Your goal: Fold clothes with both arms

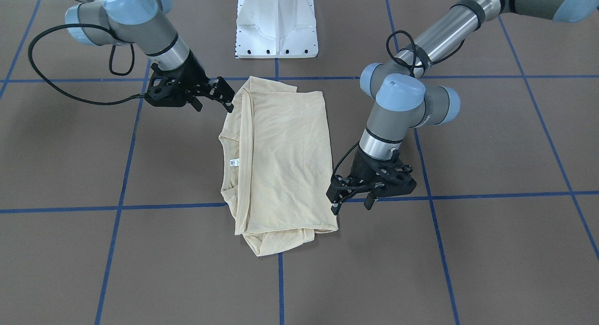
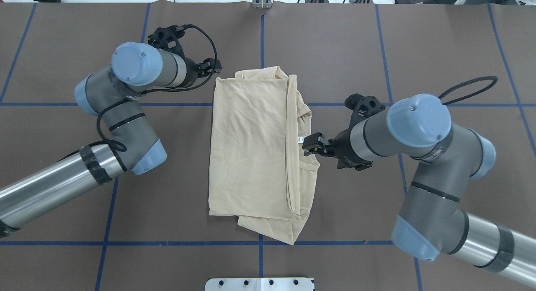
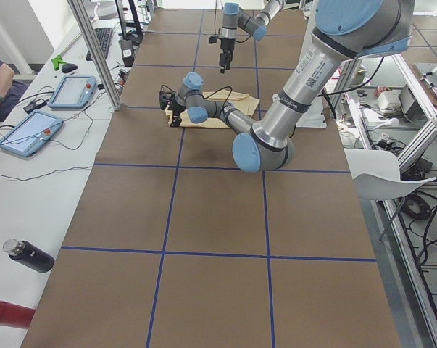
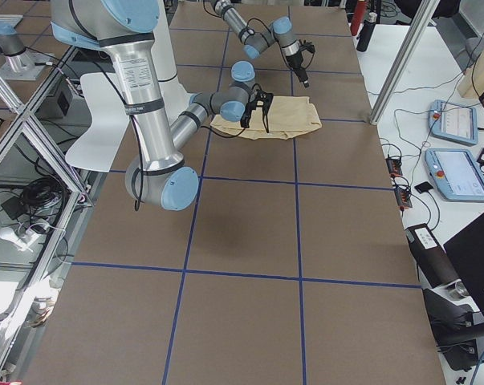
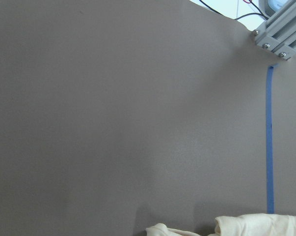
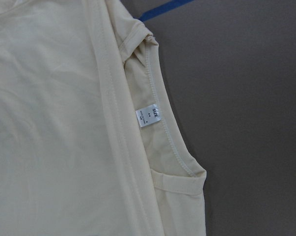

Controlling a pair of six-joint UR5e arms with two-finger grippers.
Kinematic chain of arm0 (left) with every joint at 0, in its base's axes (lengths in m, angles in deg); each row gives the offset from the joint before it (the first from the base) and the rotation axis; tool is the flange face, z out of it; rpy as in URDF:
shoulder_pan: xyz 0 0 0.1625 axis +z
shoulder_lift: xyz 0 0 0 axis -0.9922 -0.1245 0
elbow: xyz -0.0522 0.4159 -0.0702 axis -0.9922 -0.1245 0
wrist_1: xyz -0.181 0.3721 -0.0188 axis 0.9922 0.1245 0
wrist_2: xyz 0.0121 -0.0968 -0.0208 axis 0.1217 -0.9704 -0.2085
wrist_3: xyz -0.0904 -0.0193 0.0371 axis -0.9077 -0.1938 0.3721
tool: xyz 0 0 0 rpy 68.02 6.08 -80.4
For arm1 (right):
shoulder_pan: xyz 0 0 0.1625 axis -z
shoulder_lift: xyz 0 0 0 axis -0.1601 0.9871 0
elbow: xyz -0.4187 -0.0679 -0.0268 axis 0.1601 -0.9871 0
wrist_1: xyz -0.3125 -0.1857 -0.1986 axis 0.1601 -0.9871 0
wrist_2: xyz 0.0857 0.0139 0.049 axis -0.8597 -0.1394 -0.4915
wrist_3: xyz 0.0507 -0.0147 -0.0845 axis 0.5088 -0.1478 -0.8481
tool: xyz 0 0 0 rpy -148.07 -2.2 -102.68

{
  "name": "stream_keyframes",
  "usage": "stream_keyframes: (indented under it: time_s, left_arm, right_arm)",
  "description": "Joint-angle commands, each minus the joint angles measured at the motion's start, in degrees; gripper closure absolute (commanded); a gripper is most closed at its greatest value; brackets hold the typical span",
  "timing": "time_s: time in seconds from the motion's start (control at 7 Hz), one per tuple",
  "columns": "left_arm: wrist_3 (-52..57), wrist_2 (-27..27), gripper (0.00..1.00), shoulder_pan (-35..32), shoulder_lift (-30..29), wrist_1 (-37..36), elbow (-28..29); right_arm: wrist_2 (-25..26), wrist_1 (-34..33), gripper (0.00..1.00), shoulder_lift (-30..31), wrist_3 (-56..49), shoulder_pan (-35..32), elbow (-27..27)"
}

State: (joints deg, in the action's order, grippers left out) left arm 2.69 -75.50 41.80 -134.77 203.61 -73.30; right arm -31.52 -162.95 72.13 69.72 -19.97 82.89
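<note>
Seemingly, T-shirt (image 1: 281, 152) sleeves tucked underneath.

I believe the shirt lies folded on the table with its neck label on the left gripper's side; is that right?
Not quite. The label is on the right gripper's side, as the overhead exterior view shows. The rest holds: the shirt lies folded on the table.
</note>
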Motion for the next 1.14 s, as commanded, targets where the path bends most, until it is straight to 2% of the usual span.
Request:
stream_keyframes:
  time_s: [0.0,0.14,0.29,0.71,1.0]
  left_arm:
    - [2.75,-1.45,0.00,-0.44,6.93,-4.08,-11.11]
    - [2.75,-2.84,0.00,-0.44,8.87,-4.28,-12.55]
    - [2.75,-3.03,0.00,-0.44,9.07,-4.37,-13.08]
    - [2.67,-3.12,0.00,-0.35,9.68,-4.28,-13.09]
    - [2.67,-3.21,0.00,-0.35,9.77,-4.10,-12.65]
  right_arm:
    - [10.77,-11.21,0.00,-4.43,-11.26,7.70,-0.26]
    - [14.73,-13.58,0.00,-6.35,-15.67,10.17,-1.92]
    - [15.30,-15.78,0.00,-7.93,-18.67,10.63,-3.76]
    - [15.21,-16.24,0.00,-9.87,-23.61,11.69,-8.95]
    - [14.78,-17.91,0.00,-10.94,-24.41,11.60,-9.14]
